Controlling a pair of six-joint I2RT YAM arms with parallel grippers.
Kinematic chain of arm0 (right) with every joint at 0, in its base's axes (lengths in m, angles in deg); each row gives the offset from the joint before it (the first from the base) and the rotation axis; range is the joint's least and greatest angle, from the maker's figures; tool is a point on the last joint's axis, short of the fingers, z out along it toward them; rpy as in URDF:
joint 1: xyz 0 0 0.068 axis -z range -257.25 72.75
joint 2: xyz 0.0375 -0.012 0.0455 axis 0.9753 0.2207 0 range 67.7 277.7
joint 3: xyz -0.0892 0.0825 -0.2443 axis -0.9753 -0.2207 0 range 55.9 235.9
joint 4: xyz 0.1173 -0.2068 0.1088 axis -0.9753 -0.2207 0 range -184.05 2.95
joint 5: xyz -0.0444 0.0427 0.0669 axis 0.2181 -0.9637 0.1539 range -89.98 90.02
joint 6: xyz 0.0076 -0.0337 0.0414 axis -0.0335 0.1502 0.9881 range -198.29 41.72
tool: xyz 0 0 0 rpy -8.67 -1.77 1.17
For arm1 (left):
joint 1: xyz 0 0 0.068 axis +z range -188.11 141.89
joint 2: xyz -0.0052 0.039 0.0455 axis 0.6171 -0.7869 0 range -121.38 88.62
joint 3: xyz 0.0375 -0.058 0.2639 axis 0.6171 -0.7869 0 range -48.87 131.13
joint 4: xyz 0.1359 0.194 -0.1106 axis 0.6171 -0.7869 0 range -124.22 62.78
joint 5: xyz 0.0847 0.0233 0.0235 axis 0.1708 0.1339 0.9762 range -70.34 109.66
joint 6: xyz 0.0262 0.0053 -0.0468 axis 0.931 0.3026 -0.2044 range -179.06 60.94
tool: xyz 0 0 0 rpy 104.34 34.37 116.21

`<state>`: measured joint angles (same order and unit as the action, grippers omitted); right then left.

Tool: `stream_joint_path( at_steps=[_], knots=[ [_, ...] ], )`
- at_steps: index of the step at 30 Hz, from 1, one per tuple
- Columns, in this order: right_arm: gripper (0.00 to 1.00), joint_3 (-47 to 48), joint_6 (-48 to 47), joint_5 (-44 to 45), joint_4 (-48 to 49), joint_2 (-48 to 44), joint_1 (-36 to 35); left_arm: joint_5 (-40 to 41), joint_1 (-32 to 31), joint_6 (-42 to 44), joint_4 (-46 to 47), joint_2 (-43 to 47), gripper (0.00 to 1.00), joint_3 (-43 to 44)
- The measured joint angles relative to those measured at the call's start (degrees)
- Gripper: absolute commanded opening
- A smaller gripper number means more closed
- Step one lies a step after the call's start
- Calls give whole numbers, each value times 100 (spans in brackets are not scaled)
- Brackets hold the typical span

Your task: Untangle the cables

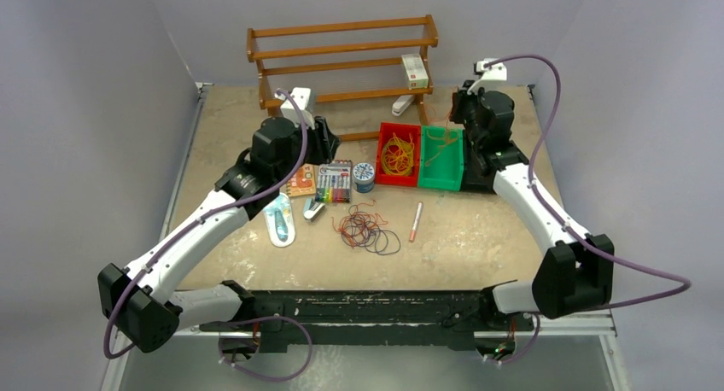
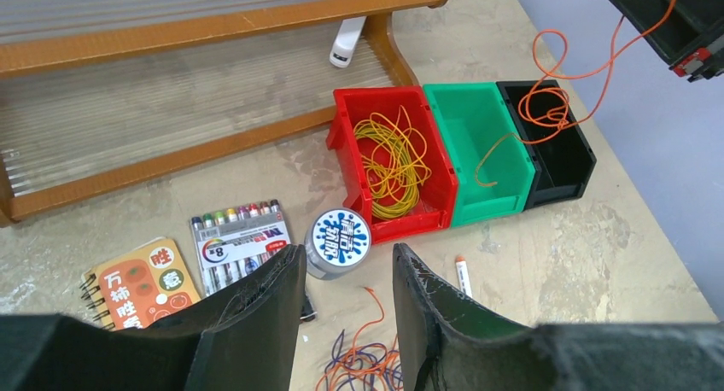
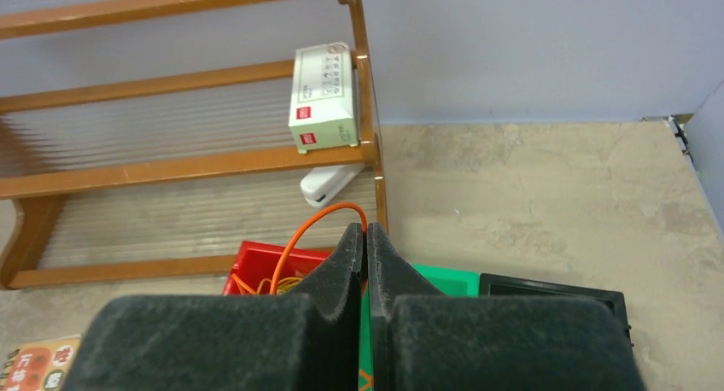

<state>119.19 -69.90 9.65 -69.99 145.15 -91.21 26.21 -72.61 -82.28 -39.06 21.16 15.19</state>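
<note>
Two grippers are raised above the table (image 2: 563, 263). The left gripper (image 2: 347, 270) hangs with its jaws parted and nothing between them. Directly beneath its fingertips lies the tangled pile (image 2: 363, 364) of orange-red and dark purple-blue cables, loose on the tabletop. To the left of its fingers sit a notebook (image 2: 128, 284) and a marker set (image 2: 239, 242). Just ahead of them stands a round tin (image 2: 339, 240), and a pen (image 2: 464, 276) lies a little to their right. Farther ahead and to the right, a red bin (image 2: 343, 126) holds the yellow cables (image 2: 393, 165) in a loose coil, with a green bin (image 2: 448, 101) and a black bin (image 2: 574, 165) touching in a row beside it. The right gripper (image 3: 366, 237) is clenched tight on an orange cable (image 3: 320, 216), which arches out to the left of its fingertips. From the left wrist view, that cable dangles in loops below the gripper over the black bin, and one strand seems to trail into the green bin. Beyond the right gripper stands a wooden rack (image 3: 171, 165), with a white box (image 3: 323, 96) on its shelf.
</note>
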Motion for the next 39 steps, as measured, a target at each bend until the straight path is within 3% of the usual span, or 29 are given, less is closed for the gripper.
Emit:
stream_joint_path(
  at_steps=[15,35,39],
  knots=[
    [0,-164,323,-369,551,798,544,39,0,22,-13,-160,41,0],
    [0,-170,603,-345,527,1751,691,118,0,20,-44,-166,41,-22],
    [11,-170,621,-313,492,1886,691,118,0,20,-46,-166,41,-22]
  ],
)
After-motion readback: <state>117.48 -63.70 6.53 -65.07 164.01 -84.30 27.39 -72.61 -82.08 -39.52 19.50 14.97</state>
